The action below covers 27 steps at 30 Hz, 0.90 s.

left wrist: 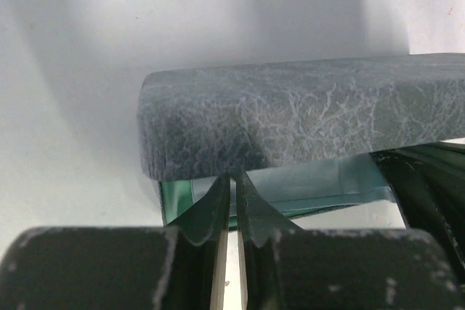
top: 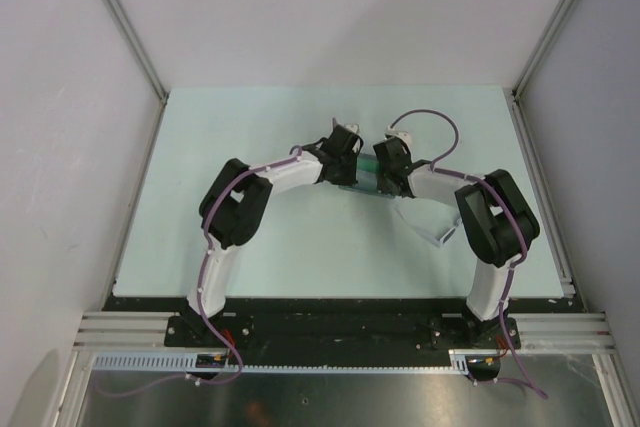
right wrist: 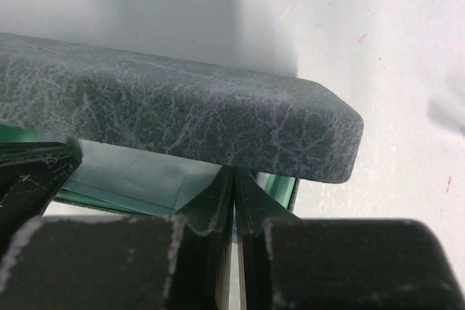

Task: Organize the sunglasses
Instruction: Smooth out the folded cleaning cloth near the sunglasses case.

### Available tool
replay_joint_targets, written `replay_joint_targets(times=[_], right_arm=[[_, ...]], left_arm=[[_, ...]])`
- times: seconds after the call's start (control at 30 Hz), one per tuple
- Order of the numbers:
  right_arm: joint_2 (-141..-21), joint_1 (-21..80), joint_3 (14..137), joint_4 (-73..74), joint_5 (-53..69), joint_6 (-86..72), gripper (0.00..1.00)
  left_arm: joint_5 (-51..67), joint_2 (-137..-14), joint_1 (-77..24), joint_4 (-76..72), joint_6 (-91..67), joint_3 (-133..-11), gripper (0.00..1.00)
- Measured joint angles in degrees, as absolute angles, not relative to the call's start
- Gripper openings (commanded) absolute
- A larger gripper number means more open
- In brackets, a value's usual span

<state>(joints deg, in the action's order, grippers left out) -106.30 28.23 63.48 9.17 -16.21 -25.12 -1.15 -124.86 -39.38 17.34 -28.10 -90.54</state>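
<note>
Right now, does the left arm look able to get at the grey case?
Probably yes. The grey case lies straight ahead of the left end effector, close, with nothing between them. Its jaws look shut by the green cloth below it, so they would have to open first.

Pale mint table point(top: 250, 127), grey felt case point(left wrist: 305, 114) mid-surface, a pair of white-framed sunglasses just beside.

A pale green counter point(top: 250, 127) stands between plain white walls point(top: 300, 17), with grey metal rails point(top: 122, 22) at the corners, under soft, even light.
</note>
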Motion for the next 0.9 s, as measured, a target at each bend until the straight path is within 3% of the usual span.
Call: replay_joint_targets(times=[0.9], right_arm=[[-102.39,28.60,63.68,11.33,-20.29,-21.63,0.09]], left_arm=[[-2.44,-124.44,-39.42,16.12,-28.42,-89.49,0.12]])
